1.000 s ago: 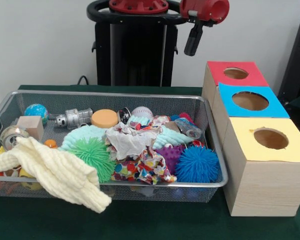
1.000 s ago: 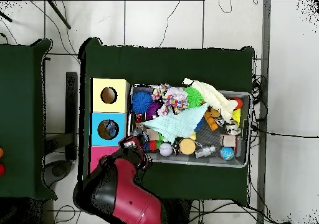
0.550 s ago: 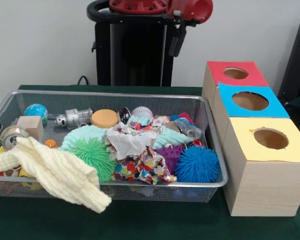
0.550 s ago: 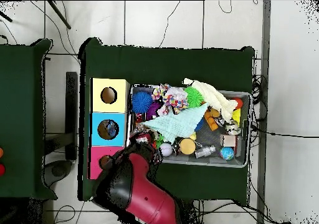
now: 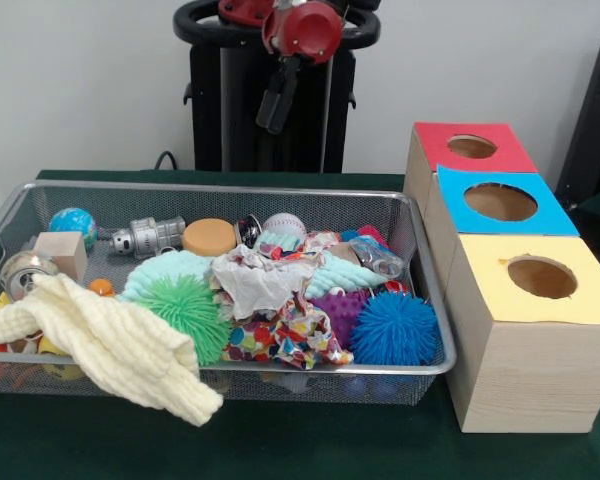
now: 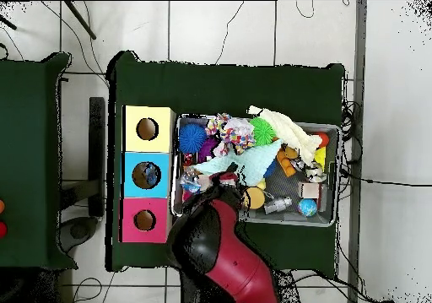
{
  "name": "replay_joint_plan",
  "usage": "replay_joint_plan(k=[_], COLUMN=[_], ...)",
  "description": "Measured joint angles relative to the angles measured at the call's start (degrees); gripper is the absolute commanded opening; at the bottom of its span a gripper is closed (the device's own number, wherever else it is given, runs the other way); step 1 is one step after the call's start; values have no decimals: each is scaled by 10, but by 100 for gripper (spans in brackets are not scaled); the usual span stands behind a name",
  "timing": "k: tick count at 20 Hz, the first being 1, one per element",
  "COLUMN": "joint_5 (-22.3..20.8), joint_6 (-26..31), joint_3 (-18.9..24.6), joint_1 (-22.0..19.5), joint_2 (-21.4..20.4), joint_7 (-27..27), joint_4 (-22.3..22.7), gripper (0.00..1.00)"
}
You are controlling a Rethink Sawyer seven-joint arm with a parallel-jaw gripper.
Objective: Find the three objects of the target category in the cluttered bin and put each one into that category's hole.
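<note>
Bin (image 5: 420, 300) of wire mesh sits on the green table (image 5: 280, 440), cluttered: cream knit cloth (image 5: 110, 345) draped over its near rim, green spiky ball (image 5: 185, 305) and blue spiky ball (image 5: 393, 328) behind it. Beside the bin: yellow box (image 5: 530, 340), blue box (image 5: 500, 205), red box (image 5: 470, 148), each with a hole. Gripper (image 5: 273, 105) hangs high above the bin's far side; cannot tell its jaw opening, nothing seen held.

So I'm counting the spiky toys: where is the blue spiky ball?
In the front view, the blue spiky ball lies in the wire bin's near right corner, beside the purple spiky ball and next to the yellow-topped box.
</note>
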Motion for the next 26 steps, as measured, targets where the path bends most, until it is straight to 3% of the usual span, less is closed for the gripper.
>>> replay_joint_plan(k=[10, 26], joint_5=[-20, -12], joint_6=[-65, -65], joint_3=[77, 104], joint_1=[-55, -34], joint_2=[31, 49], joint_7=[0, 4], joint_4=[19, 21], gripper=[100, 100])
